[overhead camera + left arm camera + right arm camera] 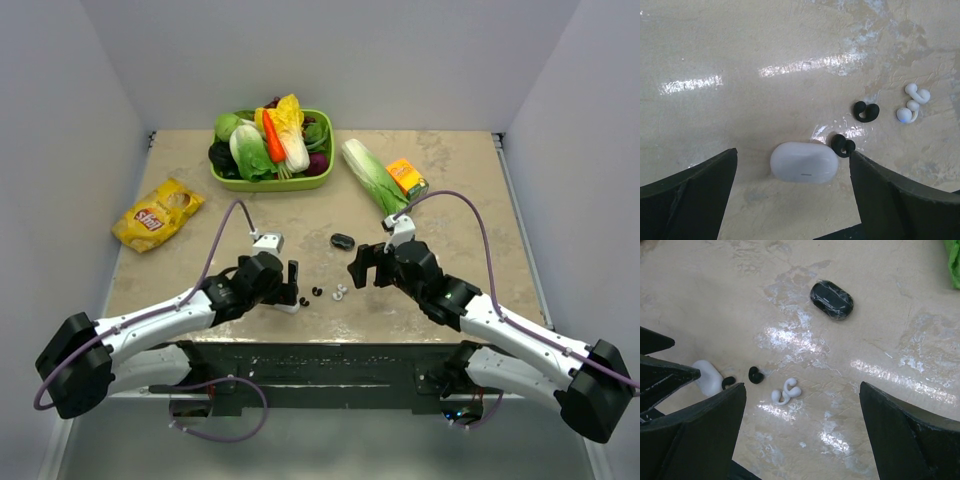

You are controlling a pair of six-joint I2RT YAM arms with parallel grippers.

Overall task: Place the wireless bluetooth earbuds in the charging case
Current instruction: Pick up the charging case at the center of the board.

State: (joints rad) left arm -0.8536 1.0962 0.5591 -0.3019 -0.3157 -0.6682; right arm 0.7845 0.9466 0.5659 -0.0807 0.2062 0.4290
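Two glossy, curled black earbuds (866,111) and two white earbuds (912,102) lie on the marbled table (460,210) near a smooth oval white charging case (804,162). One black charging case (831,300) sits apart. The left gripper (295,285) and right gripper (357,265) gape empty.

Black bud (842,145) just beside white case (804,162), crowding one end; open tabletop (740,50) beyond.

- The yellow chip bag (157,214) carries a red round logo that looks like Lay's, though the letters are too small to be sure.
- The white charging case (804,162) has a faint printed mark, unreadable.
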